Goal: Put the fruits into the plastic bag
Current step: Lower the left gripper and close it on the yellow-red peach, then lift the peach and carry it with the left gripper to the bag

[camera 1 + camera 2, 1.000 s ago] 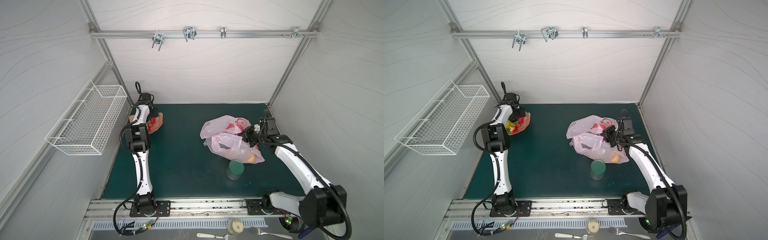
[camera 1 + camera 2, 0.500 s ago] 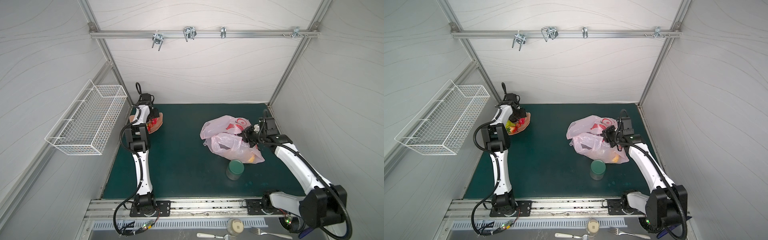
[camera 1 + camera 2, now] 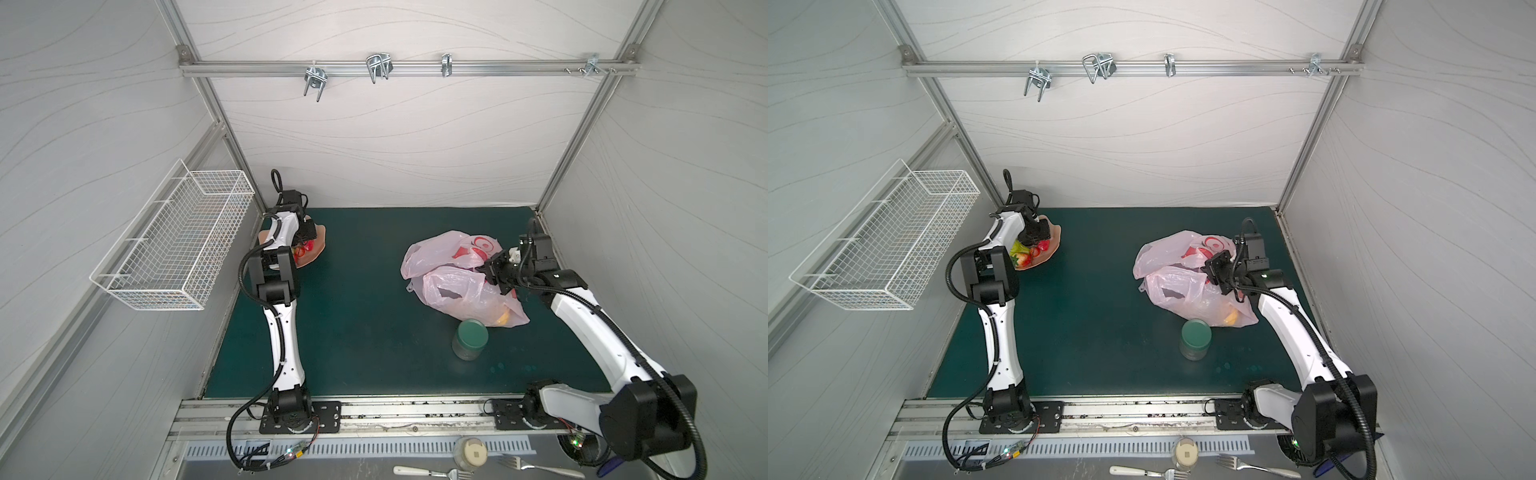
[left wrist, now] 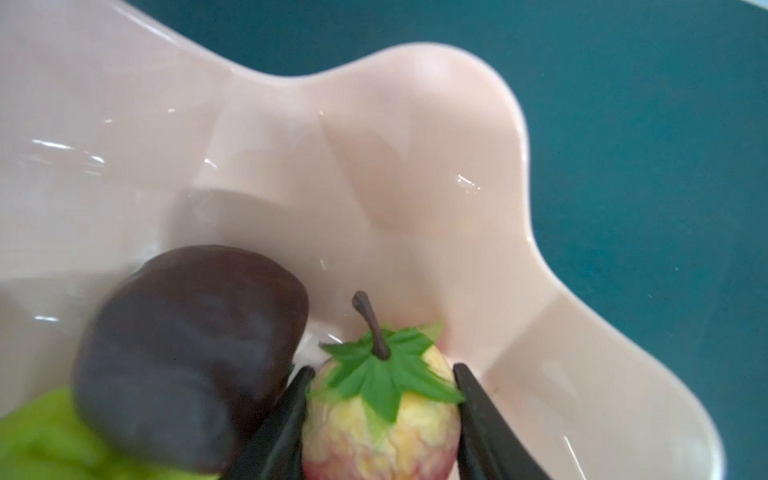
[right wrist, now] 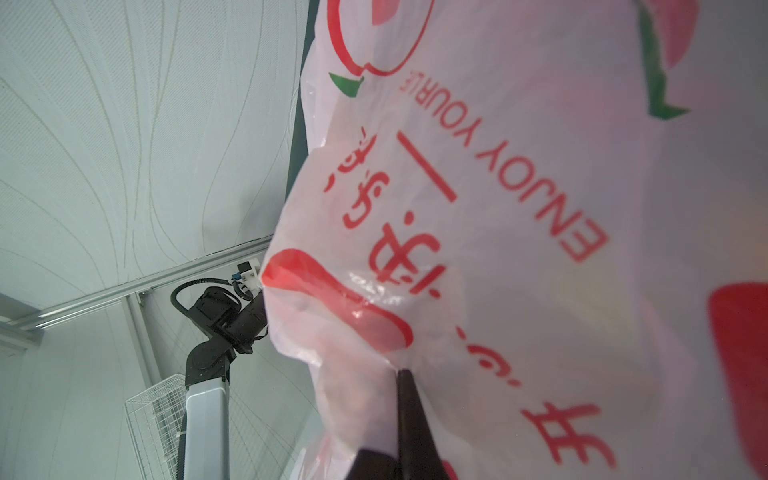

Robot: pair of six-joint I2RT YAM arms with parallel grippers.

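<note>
The left arm point(image 3: 282, 332) folds down over the dish point(image 4: 415, 145) at the back-left corner of the desk point(image 3: 353, 311), left claw point(image 4: 382, 372) clamped on a pale strawberry point(image 4: 380, 432) beside a blurred dark brown fruit point(image 4: 187, 353), while the bent right arm point(image 3: 602, 332) has its right claw point(image 5: 405, 376) pinched shut on the plastic bag point(image 5: 519, 208), printed "ENJOY YOUR", last word unreadable.

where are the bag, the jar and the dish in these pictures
bag point(image 3: 478, 301), in a top view, on its pink lower lobe
jar point(image 3: 470, 332), in a top view, on its green lid
dish point(image 3: 1054, 242), in a top view, on its bare rim
</note>
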